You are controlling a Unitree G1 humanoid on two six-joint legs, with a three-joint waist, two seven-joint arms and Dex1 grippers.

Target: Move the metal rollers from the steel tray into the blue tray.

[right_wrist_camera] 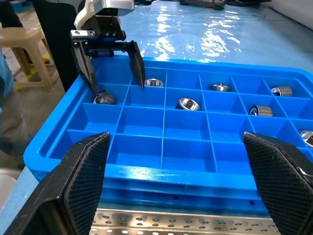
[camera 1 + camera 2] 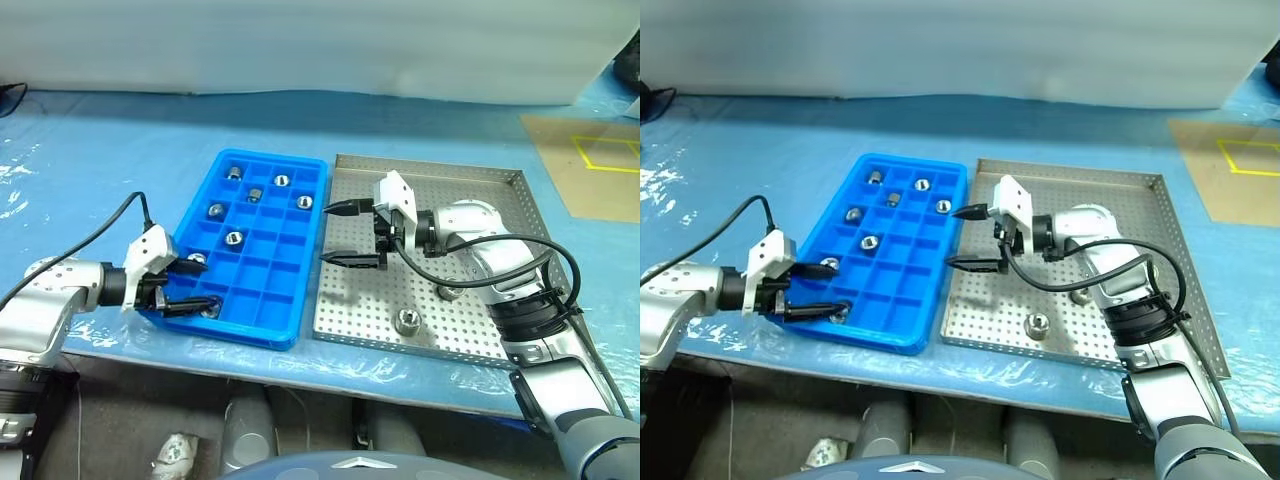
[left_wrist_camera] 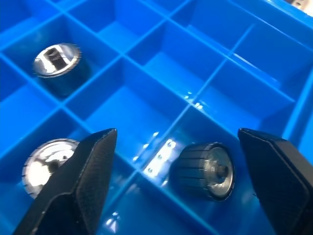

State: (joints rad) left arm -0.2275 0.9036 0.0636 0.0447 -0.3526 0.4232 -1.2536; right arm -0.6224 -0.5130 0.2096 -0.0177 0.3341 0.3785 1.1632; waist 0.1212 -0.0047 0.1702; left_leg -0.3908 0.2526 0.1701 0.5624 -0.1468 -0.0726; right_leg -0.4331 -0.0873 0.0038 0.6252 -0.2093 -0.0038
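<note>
**Releasing a roller into the blue tray's near corner**

Hovering over the near left corner of the blue tray [image 2: 262, 250], the left hand [image 2: 190, 288] has its two black fingers spread apart with nothing between them. A metal roller [image 3: 205, 170] lies on its side in the compartment directly below and between the fingers, clear of both, so this drop looks complete. A second roller [image 2: 197, 258] sits in the next compartment beyond it, and six more are spread through the far half of the tray, among them one near the far corner [image 2: 233, 173] and one by the right wall [image 2: 304, 202].

The right hand [image 2: 348, 233] hangs above the left edge of the steel tray [image 2: 500, 178], close to the blue tray's right wall, its fingers wide apart and empty, pointing toward the blue tray. Two rollers are left on the perforated floor: one near the front rim [image 2: 406, 321] and one partly hidden under the right forearm [image 2: 449, 292].

By my reading the task is well along, with eight rollers placed and two to go. The next move calls for the left hand to lift clear of the compartment walls without nudging the roller, and for a hand to reach the front roller, coming down over it with fingers straddling its sides before closing.
</note>
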